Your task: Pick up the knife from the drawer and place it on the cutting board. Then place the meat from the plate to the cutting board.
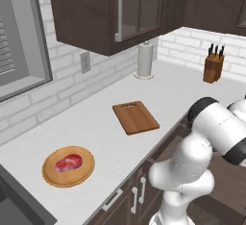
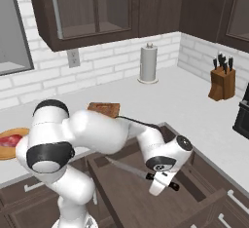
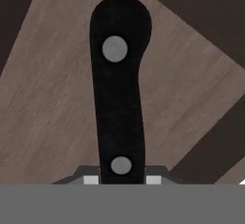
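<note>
On the far left of the white tabletop the meat lies on the round wooden plate, with the cutting board bare to its right; further right, below the tabletop edge, the open drawer holds the knife. The likely trouble: the grip sits on the handle alone, so the long blade could swing or slip out on the lift, or catch the drawer's front edge. The tool is pressed together on the knife's black handle, its 2 fingertips pinching it near the lower rivet.
</note>
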Motion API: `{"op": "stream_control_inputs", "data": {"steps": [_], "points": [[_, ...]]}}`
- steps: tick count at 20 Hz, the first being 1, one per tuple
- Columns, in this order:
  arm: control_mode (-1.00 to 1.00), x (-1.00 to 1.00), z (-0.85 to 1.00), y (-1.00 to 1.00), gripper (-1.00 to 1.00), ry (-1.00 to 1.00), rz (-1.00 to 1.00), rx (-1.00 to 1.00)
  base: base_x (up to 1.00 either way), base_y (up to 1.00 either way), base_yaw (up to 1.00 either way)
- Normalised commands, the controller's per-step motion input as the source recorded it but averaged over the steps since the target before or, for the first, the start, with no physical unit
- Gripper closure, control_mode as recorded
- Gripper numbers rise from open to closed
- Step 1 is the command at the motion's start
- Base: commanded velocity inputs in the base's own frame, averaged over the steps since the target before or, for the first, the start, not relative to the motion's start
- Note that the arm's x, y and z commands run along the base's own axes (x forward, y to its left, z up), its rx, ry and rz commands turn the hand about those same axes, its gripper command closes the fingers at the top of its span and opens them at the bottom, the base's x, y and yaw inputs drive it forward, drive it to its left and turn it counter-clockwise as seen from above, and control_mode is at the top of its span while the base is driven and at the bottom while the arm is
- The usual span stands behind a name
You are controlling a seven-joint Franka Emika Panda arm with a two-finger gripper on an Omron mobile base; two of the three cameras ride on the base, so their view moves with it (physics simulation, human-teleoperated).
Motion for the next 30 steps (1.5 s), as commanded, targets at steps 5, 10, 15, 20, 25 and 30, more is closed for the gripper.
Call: {"op": "stream_control_inputs", "data": {"steps": [5, 10, 15, 20, 25, 30], "points": [[-1.0, -0.46, 1.0, 0.01, 1.0, -0.01, -0.23, 0.0, 0.0, 0.0, 0.0], [-1.0, -0.04, 0.78, 0.51, 1.0, 0.05, -0.28, 0.04, 0.0, 0.0, 0.0], [-1.0, 0.24, 0.39, 0.99, 1.0, 0.01, -0.23, 0.01, 0.0, 0.0, 0.0], [-1.0, 0.28, 0.28, 0.85, 1.0, 0.02, -0.14, -0.12, 0.0, 0.0, 0.0], [-1.0, 0.64, 0.08, 0.74, 1.0, 0.13, -0.07, -0.03, 0.0, 0.0, 0.0], [-1.0, 0.62, 0.11, 0.36, 1.0, 0.11, -0.03, 0.0, 0.0, 0.0, 0.0]]}}
